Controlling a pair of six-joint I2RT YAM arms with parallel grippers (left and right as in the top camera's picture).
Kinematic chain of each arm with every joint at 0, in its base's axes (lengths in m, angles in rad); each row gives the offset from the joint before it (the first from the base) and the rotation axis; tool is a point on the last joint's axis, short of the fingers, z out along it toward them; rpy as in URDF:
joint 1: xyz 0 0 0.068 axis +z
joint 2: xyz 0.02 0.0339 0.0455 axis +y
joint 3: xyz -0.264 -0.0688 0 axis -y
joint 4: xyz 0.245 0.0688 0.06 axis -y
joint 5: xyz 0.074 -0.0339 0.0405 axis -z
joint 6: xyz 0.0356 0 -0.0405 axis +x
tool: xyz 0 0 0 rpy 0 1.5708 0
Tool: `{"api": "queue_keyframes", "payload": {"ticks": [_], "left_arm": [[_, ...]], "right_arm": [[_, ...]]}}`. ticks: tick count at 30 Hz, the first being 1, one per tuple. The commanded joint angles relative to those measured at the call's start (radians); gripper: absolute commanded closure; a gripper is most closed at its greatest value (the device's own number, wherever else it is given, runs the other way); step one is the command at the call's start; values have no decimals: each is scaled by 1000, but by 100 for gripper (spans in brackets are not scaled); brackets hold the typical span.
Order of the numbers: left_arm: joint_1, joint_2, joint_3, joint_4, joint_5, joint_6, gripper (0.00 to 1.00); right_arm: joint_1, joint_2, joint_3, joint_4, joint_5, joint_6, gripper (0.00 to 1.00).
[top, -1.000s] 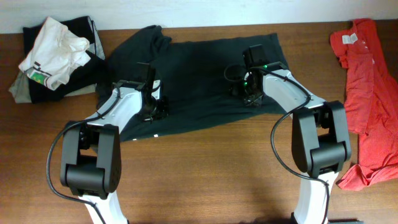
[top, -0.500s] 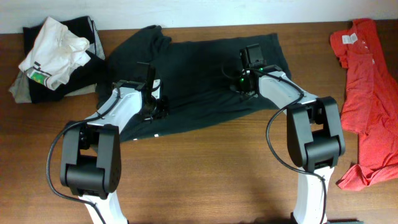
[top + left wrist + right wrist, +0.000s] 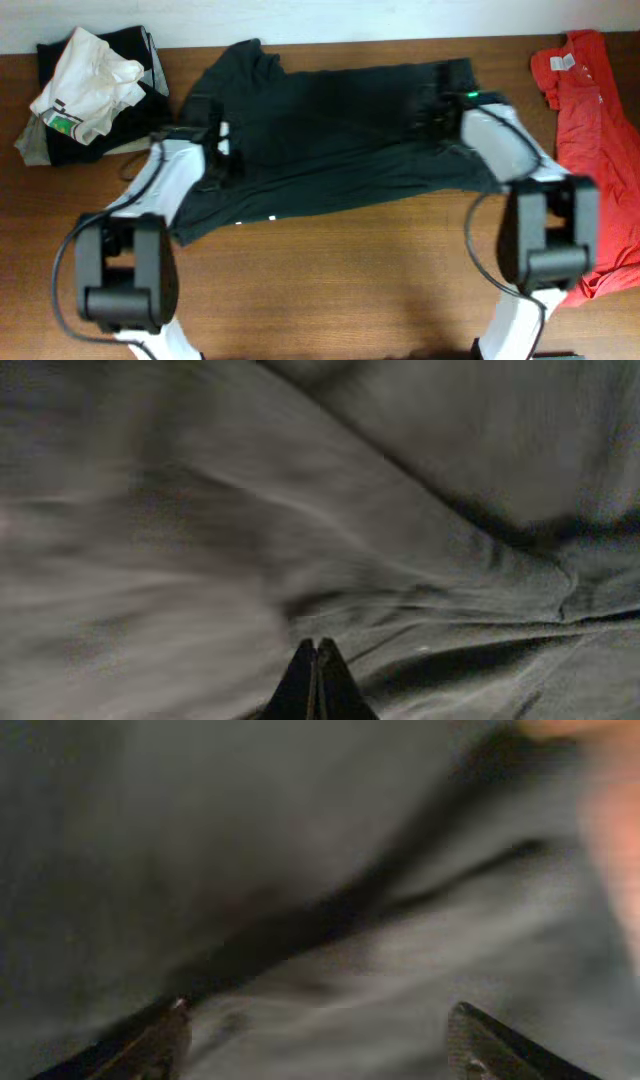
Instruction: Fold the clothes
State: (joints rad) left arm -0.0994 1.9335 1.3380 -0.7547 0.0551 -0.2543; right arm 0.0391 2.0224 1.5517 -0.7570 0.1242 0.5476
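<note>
The black T-shirt [image 3: 330, 130] lies stretched wide across the table, plain side up, with its white letters hidden. My left gripper [image 3: 213, 160] is over its left part. In the left wrist view its fingers [image 3: 316, 648] are closed together over the dark cloth [image 3: 420, 510], and creases run out from the tips. My right gripper [image 3: 440, 108] is over the shirt's right part. In the blurred right wrist view its fingers [image 3: 320, 1025] are wide apart over the cloth [image 3: 250, 840]. The red-orange T-shirt [image 3: 595, 150] lies crumpled at the table's right edge.
A pile of white, black and grey clothes [image 3: 85, 90] sits at the back left corner. Bare brown tabletop [image 3: 330, 280] runs along the front between the two arm bases. A wall borders the far edge.
Both arms have swung outward, the left one leftward and the right one rightward. The black shirt has been pulled wider and flatter, and its right edge now lies nearer the red shirt.
</note>
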Motion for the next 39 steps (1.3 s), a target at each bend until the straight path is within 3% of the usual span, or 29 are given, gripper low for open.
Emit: {"api": "queue_keyframes", "payload": {"ticks": [1,3,4,6,7,8,10,16,19,21,22,24,39], "left_arm": [[56,-105,17,-17,-17,-2,99],[55,-98,16,-29,53,-3,99],[49,-92,12,-37,94,-3,99],[33,-79,-16,-40,113,-14,100],[28,-64,-35,-39,113,-18,100],[28,-40,-44,-39,113,-22,100],[31,6,-45,-35,114,-23,100],[91,85,-45,-65,114,-44,100],[132,106,-45,-93,113,-44,100],[149,114,-48,-96,113,-44,100],[155,114,-49,-96,100,-44,100],[173,114,-49,-98,67,-45,100],[465,114,-42,-32,22,-22,100]], "right_arm": [[-50,-107,-8,-76,26,8,5],[-59,-116,-8,-146,13,-8,1],[-59,-113,-9,-173,-8,-43,6],[-57,-100,-11,-196,-43,-113,45],[-57,-87,-17,-196,-42,-125,73],[-59,-71,-24,-191,-42,-125,85],[-59,-38,-42,-164,-42,-125,95],[-61,1,-73,-111,-37,-125,95],[-68,29,-86,-80,-37,-124,87],[-76,71,-86,-63,-38,-121,88],[-82,98,-86,-67,-41,-120,96],[-89,123,-90,-79,-37,-89,96],[-91,63,-90,-341,-142,-3,96]]}}
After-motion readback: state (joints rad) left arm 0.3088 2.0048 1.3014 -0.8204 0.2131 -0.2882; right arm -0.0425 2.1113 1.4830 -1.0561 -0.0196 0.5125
